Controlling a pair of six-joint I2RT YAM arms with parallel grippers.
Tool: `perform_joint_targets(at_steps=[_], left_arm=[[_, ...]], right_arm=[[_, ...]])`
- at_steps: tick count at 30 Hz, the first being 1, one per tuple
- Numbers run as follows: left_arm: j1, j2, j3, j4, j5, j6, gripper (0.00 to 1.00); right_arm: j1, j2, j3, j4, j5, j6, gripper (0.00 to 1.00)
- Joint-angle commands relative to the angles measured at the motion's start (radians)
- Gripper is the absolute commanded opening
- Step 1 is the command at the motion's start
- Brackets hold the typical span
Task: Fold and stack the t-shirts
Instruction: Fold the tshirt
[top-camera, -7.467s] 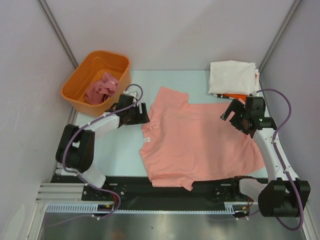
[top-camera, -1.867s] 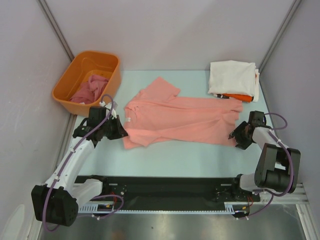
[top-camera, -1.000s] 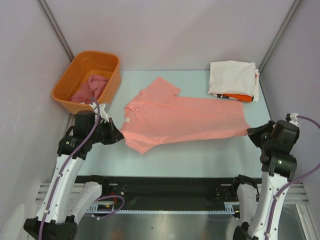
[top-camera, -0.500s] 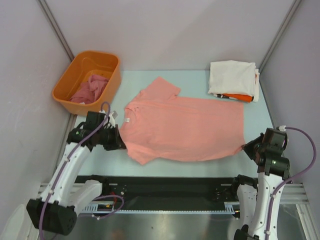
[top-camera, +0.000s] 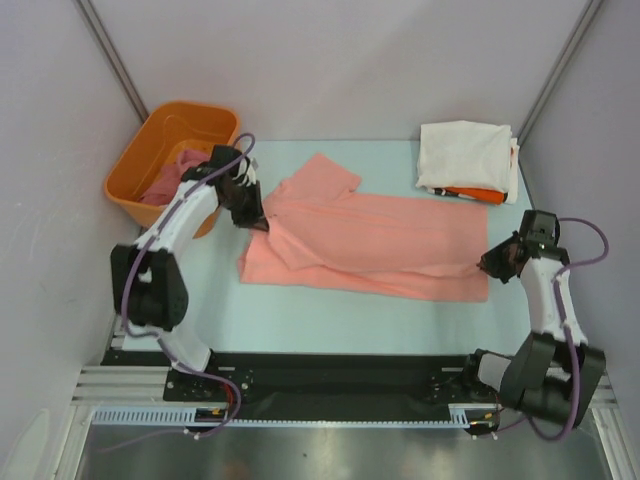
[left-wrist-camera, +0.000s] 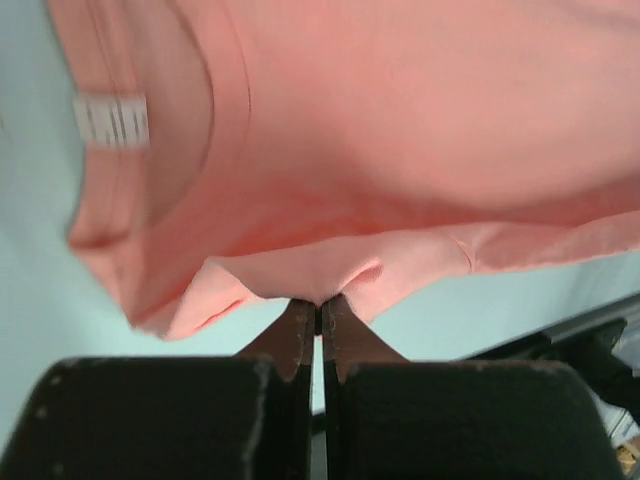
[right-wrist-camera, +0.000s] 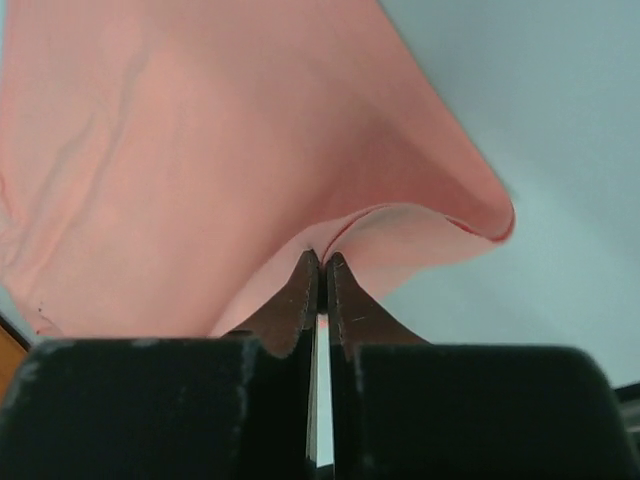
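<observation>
Two grippers: both pinched shut on cloth of the salmon-pink t-shirt (top-camera: 370, 245).
Left gripper (left-wrist-camera: 320, 305): fingers together on a fold near the collar, at the shirt end nearest the orange tub (top-camera: 190, 128).
Right gripper (right-wrist-camera: 321, 262): clamped on the hem corner farthest from the tub.
Salmon-pink t-shirt: doubled lengthwise, stretching away from the tub's right side.
Rose-pink t-shirt (top-camera: 165, 188): crumpled inside the tub.
Cream-white t-shirt (top-camera: 465, 152): folded atop the orange t-shirt (top-camera: 470, 192), well apart from the tub.
</observation>
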Motion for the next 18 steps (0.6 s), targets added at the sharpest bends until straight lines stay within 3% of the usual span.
perform_joint_targets(at_steps=[1,2,4,5,8,9,10,18], left_arm=[[-0.003,0.189,0.178,0.02,-0.046,0.021,0.02],[-0.003,0.232,0.254,0.009,-0.031,0.033,0.15],[-0.003,0.339,0.331,-0.053,-0.026,0.038,0.22],[-0.003,0.35,0.37,-0.066,-0.031,0.038,0.3],[-0.005,0.271,0.34,-0.061,-0.074,0.028,0.52],[-0.005,0.236,0.314,-0.048,-0.112,0.027,0.83],[-0.005,0.147,0.282,-0.037,-0.135,0.025,0.99],[0.003,-0.32,-0.376,0.291,-0.157,-0.163,1.0]], right_arm=[[-0.003,0.165,0.072,0.174,-0.036,0.015,0.04],[-0.005,0.242,0.09,0.175,-0.05,-0.004,0.26],[-0.026,0.304,0.141,0.164,-0.085,-0.019,0.56],[-0.032,0.327,0.155,0.149,-0.095,-0.028,0.96],[-0.047,0.301,0.169,0.106,-0.104,-0.056,1.0],[-0.048,0.251,0.163,0.1,-0.09,-0.065,1.0],[-0.048,0.214,0.14,0.094,-0.084,-0.064,1.0],[-0.049,-0.098,-0.135,0.088,-0.101,-0.002,1.0]])
